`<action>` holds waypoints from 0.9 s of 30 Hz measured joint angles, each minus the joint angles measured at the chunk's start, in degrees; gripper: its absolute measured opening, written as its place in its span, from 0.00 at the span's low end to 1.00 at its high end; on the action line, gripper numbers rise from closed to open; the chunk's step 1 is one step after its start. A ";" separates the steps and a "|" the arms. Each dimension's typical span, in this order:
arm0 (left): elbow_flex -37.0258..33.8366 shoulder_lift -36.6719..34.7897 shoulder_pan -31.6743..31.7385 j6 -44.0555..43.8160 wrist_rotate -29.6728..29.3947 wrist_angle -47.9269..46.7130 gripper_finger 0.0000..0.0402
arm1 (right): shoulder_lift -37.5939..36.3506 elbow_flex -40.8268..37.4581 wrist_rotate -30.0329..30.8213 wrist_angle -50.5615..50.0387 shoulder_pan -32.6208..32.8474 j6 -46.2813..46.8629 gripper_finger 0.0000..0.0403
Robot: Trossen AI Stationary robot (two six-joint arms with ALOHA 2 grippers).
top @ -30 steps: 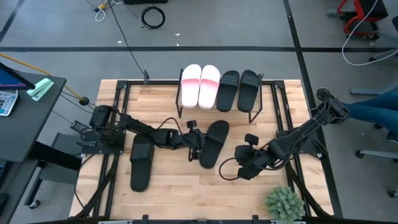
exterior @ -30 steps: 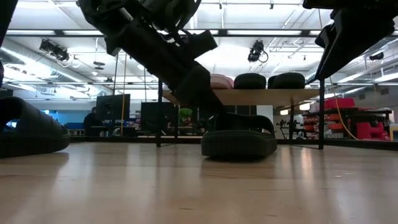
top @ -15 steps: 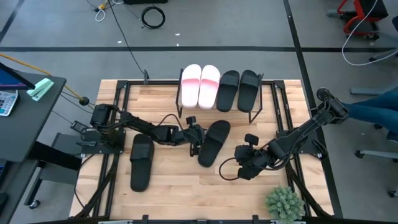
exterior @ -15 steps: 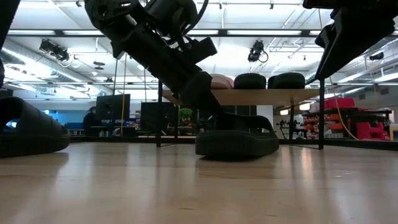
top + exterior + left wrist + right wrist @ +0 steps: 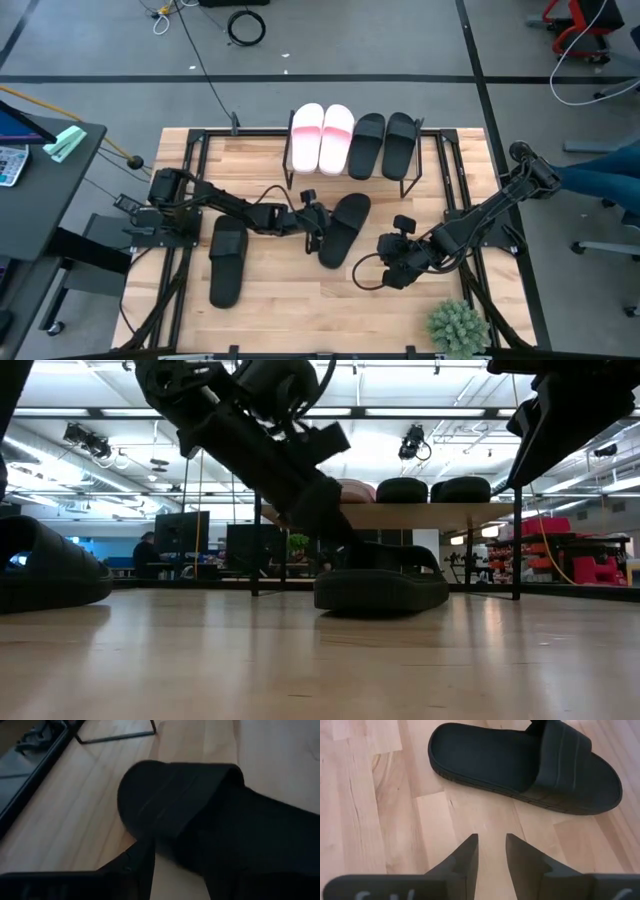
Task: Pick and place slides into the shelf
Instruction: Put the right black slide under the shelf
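A black slide [image 5: 345, 232] lies flat on its sole mid-table, its wide strap [image 5: 180, 795] toward the shelf. My left gripper [image 5: 318, 225] reaches it from the left and stands open at the strap's left side; one finger shows outside the strap and the other is hidden by it. My right gripper [image 5: 491, 842] hovers open over bare wood to the slide's right, holding nothing. A second black slide [image 5: 227, 262] rests on the table at the left. The shelf [image 5: 290, 180] at the far middle carries two white slides with pink straps [image 5: 322, 137] and two black slides [image 5: 385, 143]. My left gripper comes slanting down from the table's left. Its visible finger [image 5: 142, 862] lies against the outer side of the strap, low where it meets the sole [image 5: 152, 837]. The strap hides the other finger, so a pinch cannot be told. The slide stays flat on the table.
A small green plant [image 5: 458, 327] stands at the near right corner. Black frame rails [image 5: 180, 200] run along the table's left and right sides. Open wood lies between the centre slide and the near edge. A person [image 5: 148, 555] shows far off in the room.
The centre black slide has slid and turned slightly on the table, its near end going toward the left edge, with my left gripper at its strap. It still lies flat.
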 joint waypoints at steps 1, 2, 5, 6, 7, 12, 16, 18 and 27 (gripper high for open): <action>0.19 0.96 0.00 0.36 0.00 1.42 0.38 | 0.00 0.00 0.01 -0.03 0.00 -0.02 0.26; 0.18 1.58 0.03 0.60 -0.04 1.75 0.38 | 0.01 0.00 0.00 0.04 0.00 -0.03 0.26; 0.09 3.51 0.16 0.64 -1.01 5.36 0.39 | 0.02 0.00 0.02 0.01 0.00 -0.12 0.26; 0.15 4.06 0.31 0.65 -1.87 6.22 0.39 | 0.04 0.00 -0.01 0.01 0.00 -0.11 0.26; 0.12 4.21 0.35 0.65 -2.64 6.19 0.39 | 0.04 0.00 0.03 -0.05 0.00 -0.13 0.26; 0.16 4.44 1.78 0.41 -4.61 7.11 0.33 | 0.04 0.00 0.01 -0.03 0.00 -0.17 0.26; 0.15 4.45 3.13 -0.57 -4.64 7.79 0.24 | 0.04 0.00 0.02 -0.03 0.00 -0.42 0.26; 0.15 4.45 3.50 -1.30 -4.68 7.68 0.16 | 0.04 0.00 0.01 -0.03 0.00 -0.42 0.26; 0.15 4.45 2.22 -2.87 -6.83 7.66 0.02 | 0.04 0.00 0.01 -0.03 0.02 -0.44 0.26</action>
